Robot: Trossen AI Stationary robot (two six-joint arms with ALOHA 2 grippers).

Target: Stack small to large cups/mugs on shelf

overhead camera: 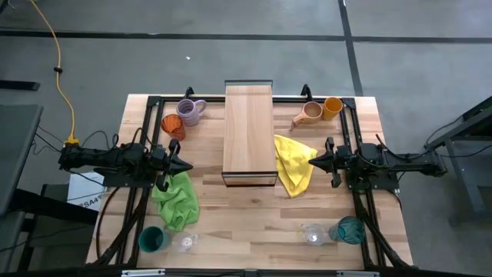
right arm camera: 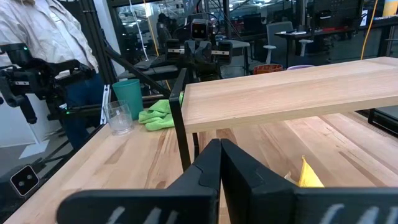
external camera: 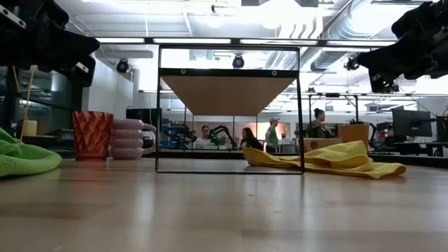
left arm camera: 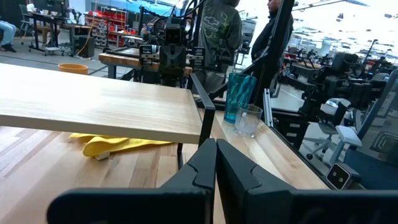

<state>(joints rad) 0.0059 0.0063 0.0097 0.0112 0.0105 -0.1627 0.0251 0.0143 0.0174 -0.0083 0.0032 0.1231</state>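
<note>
1. Closest to your low camera lies bare tabletop (external camera: 224, 210), with the green cloth (external camera: 24, 159) at one side and the yellow cloth (external camera: 329, 158) at the other.
2. Your left gripper (overhead camera: 184, 166) hangs above the green cloth, fingers pressed together and holding nothing.
3. Your right gripper (overhead camera: 314, 161) hangs over the yellow cloth's edge, fingers also together and empty.
4. Between the two grippers stands the shelf (overhead camera: 249, 131), its plank top bare.
5. You have the lavender mug (overhead camera: 189, 111) and amber tumbler (overhead camera: 174, 126) just beside each other at the far left of the shelf.
6. Far right of the shelf sit the tan mug (overhead camera: 309, 114) and orange cup (overhead camera: 333, 107), touching.
7. Near the front edge on your left stand a teal tumbler (overhead camera: 151, 239) and a clear glass (overhead camera: 184, 242).
8. On the front right, another clear glass (overhead camera: 313, 234) sits beside the second teal tumbler (overhead camera: 350, 229).
</note>
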